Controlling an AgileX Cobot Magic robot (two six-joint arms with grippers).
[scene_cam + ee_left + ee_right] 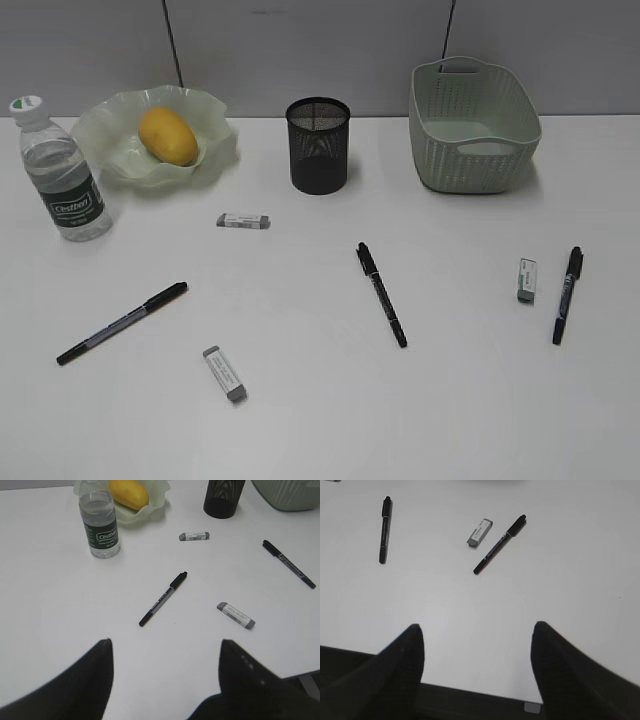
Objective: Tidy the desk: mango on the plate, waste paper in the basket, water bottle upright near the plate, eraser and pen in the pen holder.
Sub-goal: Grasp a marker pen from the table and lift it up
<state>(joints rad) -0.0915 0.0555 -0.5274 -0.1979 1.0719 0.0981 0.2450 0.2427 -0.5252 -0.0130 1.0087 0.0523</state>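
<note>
The mango point(168, 135) lies in the ruffled green plate point(215, 148) at the back left. The water bottle point(62, 170) stands upright beside it. The black mesh pen holder point(318, 145) and the green basket point(472, 125) stand at the back. Three pens point(122, 322) point(381, 293) point(568, 294) and three erasers point(243, 221) point(225, 373) point(527, 279) lie on the desk point(330, 420). No waste paper shows. My left gripper point(166, 645) is open and empty, short of a pen point(163, 598). My right gripper point(477, 627) is open and empty, short of an eraser point(480, 532) and pen point(499, 544).
Neither gripper shows in the exterior view. The desk's front edge runs just under my right gripper's fingers in the right wrist view. A grey wall stands behind the desk.
</note>
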